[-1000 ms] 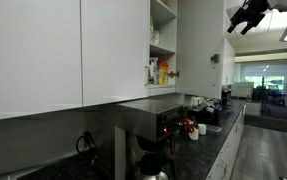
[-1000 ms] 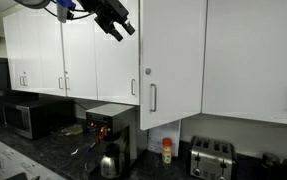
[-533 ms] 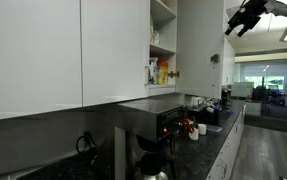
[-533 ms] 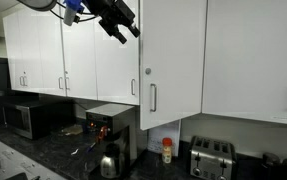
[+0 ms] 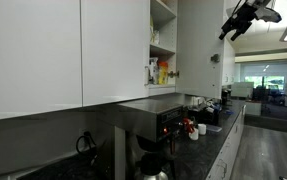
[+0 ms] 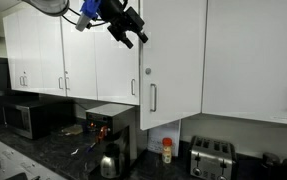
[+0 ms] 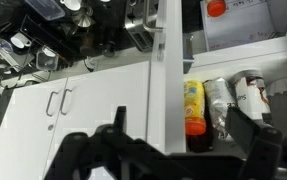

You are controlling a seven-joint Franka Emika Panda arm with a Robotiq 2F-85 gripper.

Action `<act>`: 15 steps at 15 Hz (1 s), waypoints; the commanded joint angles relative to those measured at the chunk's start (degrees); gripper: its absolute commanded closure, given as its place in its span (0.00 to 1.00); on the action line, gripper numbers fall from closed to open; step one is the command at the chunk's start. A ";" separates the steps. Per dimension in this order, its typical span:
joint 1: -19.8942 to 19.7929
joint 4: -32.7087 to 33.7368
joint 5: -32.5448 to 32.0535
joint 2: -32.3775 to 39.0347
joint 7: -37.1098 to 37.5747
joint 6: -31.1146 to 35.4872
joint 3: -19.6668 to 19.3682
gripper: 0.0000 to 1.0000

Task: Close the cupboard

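The cupboard stands open. Its white inner shelves [image 5: 163, 45] hold a yellow bottle [image 7: 193, 105] and white containers [image 7: 245, 92]. Its glossy white door [image 5: 199, 50] swings out, and in an exterior view it faces the camera [image 6: 175, 60] with its slim metal bar handle [image 6: 153, 97]. My gripper [image 5: 230, 27] hangs high up, close to the door's free edge, and also shows in an exterior view [image 6: 135, 35]. In the wrist view the door's edge [image 7: 172, 80] runs between my open, empty fingers [image 7: 183, 140].
Closed white wall cabinets [image 6: 63, 60] run along both sides of the cupboard. Below is a dark counter [image 5: 208, 140] with a coffee machine [image 6: 108, 125], a microwave [image 6: 28, 118], a toaster [image 6: 211, 157] and small items.
My gripper has moved toward the open door's free edge, coming closer to it in both exterior views. The door has not visibly moved.
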 commanded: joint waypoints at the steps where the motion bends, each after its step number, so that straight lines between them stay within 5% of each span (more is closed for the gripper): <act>1: 1.57 2.12 2.75 3.39 -3.50 1.68 -1.17 0.00; 15: 6.49 1.77 8.26 3.93 -9.39 4.98 -2.08 0.00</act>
